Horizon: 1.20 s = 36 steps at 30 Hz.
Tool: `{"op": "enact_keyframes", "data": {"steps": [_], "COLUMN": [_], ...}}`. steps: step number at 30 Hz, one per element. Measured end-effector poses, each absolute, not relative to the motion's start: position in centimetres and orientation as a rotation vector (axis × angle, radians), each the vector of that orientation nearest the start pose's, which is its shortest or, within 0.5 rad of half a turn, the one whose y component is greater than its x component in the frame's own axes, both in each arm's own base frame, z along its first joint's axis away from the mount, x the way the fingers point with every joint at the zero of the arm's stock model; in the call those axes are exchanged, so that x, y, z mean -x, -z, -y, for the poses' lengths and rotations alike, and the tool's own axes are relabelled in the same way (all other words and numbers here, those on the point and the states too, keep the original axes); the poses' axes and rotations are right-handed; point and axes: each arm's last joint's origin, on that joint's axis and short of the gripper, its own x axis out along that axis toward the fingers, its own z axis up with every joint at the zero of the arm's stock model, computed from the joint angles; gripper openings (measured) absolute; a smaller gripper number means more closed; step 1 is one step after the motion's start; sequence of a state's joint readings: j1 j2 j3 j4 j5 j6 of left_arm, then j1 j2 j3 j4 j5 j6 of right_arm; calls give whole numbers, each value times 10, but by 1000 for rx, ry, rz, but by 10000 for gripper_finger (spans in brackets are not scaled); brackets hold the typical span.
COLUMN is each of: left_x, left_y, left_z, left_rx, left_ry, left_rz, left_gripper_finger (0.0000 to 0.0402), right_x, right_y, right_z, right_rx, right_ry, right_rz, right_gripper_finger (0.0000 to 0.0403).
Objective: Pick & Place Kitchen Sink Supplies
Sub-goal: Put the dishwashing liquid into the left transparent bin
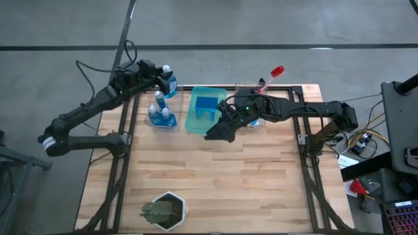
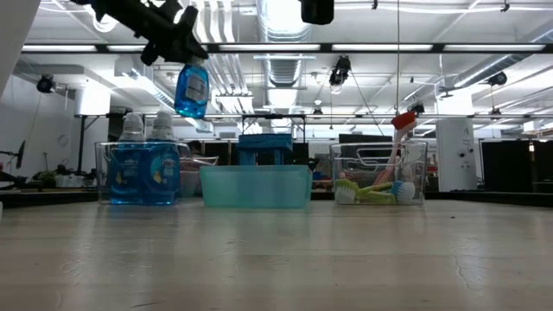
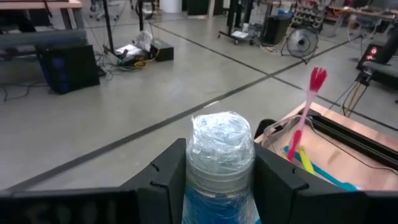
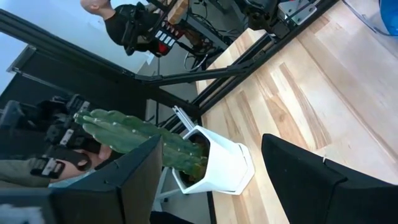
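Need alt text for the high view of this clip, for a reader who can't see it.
The left gripper holds a blue bottle at the wooden table's far left edge, near a bin of bottles. The right gripper hovers, empty, beside a green tray; a potted plant sits at the near edge.

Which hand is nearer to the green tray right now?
Right. The right hand hangs empty just off the green tray at its near right corner; the left hand holds a blue bottle up beyond the table's far left edge.

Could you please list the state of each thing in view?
Left end effector: shut on held blue bottle, lifted in the air.
Right end effector: open, empty.
Bottle bin: holds three upright bottles.
Green tray: holds a blue stand.
Brush bin: holds brushes; red brush sticks out.
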State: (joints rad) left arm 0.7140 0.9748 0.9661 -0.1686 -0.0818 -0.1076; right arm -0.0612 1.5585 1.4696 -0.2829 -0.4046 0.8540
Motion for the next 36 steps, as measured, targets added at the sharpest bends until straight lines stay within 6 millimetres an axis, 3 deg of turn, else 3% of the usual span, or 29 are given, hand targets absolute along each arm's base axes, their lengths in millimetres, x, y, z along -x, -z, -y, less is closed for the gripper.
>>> {"op": "enact_keyframes", "data": {"steps": [13, 19, 30, 36], "left_x": [-159, -154, -148, -145], "left_y": [-292, -266, -228, -217], "left_z": [-146, -142, -136, -134], "left_rx": [130, 140, 135, 82], "left_ry": [-810, -824, -825, -822], "left_rz": [-38, -77, -104, -144], "left_gripper_finger": [142, 146, 149, 147], "right_x": [-353, -352, -351, -351], "right_y": [-367, -365, -364, -364], "right_z": [10, 10, 10, 11], "right_rx": [-973, -988, -1005, -1004], "right_ry": [-133, -120, -107, -101], "right_rz": [-535, -556, -570, -567], "right_gripper_finger": [263, 267, 261, 258]}}
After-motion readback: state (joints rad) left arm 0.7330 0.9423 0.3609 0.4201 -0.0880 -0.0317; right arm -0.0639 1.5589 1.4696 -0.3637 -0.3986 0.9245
